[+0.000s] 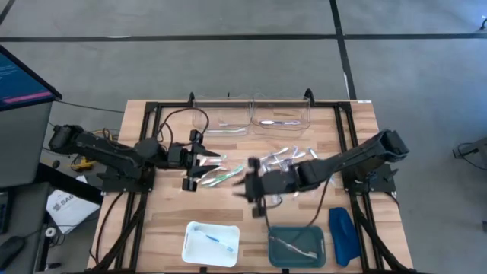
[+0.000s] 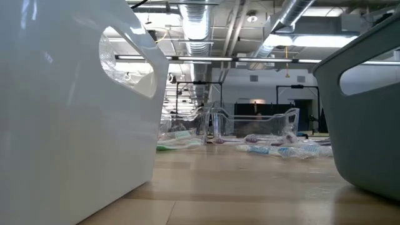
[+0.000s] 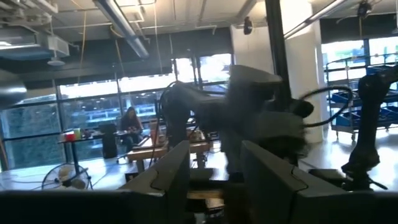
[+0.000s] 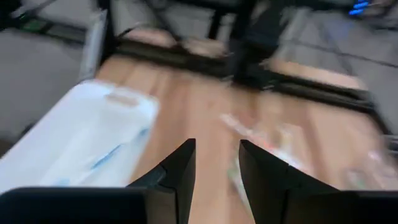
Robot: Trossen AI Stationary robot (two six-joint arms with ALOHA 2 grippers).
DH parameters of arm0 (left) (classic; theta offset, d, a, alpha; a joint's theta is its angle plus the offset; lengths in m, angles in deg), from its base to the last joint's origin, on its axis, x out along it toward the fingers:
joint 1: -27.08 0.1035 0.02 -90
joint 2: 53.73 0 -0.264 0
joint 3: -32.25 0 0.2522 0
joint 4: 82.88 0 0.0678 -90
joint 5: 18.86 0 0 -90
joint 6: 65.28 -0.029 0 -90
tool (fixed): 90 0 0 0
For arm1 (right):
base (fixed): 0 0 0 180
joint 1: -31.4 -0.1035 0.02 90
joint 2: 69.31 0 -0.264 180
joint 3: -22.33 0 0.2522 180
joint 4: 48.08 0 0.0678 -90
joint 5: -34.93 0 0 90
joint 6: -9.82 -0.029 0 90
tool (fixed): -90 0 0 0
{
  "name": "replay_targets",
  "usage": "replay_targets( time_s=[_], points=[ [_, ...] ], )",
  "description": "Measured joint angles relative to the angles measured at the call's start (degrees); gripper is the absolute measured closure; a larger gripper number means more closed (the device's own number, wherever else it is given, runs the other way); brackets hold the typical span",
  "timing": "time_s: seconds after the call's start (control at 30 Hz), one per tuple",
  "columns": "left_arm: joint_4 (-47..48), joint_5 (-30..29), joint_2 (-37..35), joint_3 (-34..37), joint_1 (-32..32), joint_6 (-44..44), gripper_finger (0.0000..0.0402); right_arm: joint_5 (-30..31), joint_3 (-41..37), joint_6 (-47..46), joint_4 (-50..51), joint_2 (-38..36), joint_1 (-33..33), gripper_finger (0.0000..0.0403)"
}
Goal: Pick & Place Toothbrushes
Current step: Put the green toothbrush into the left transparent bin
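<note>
two arms: both raised over the mid-table, facing each other across the toothbrush heap
table: pale wood slats in a black frame, on grey floor crossed by dark lines
toothbrushes: loose heap at mid-table, some clear-wrapped; green ones lie just beside the left gripper
left gripper: above the heap's left side, pointing level toward the right arm; fingers stand a narrow gap apart with nothing seen between them
right gripper: over the table's middle, aimed mostly leftward, tilted somewhat down; fingers narrowly apart, holding nothing
white tray: near edge, one blue brush inside
teal tray: beside it (a brush lies in it too)
blue oblong: just right of the teal tray
clear bins: two at the far edge
room: glass walls, ceiling ducts, a seated person far off
</note>
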Motion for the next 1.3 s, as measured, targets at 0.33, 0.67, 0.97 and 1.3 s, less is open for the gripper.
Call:
replay_targets(
  time_s=[0.33,0.67,0.97,1.3],
  points=[
    [-0.76,1.38,1.74,-0.08,3.99,-0.35,0.0266,0.42,-26.75,-6.44,-31.57,-16.93,5.89,0.0287],
    [1.46,11.34,14.76,-7.81,13.61,-1.33,0.0266,0.13,-31.8,-1.13,-34.3,-28.77,3.92,0.0287],
    [21.56,11.81,25.85,-20.6,18.78,-2.37,0.0266,0.3,-32.27,2.2,-26.87,-32.39,9.09,0.0287],
    [33.31,11.88,26.69,-21.22,16.61,7.05,0.0266,-0.87,-32.3,-4.39,-20.52,-38.08,15.26,0.0287]
  ],
)
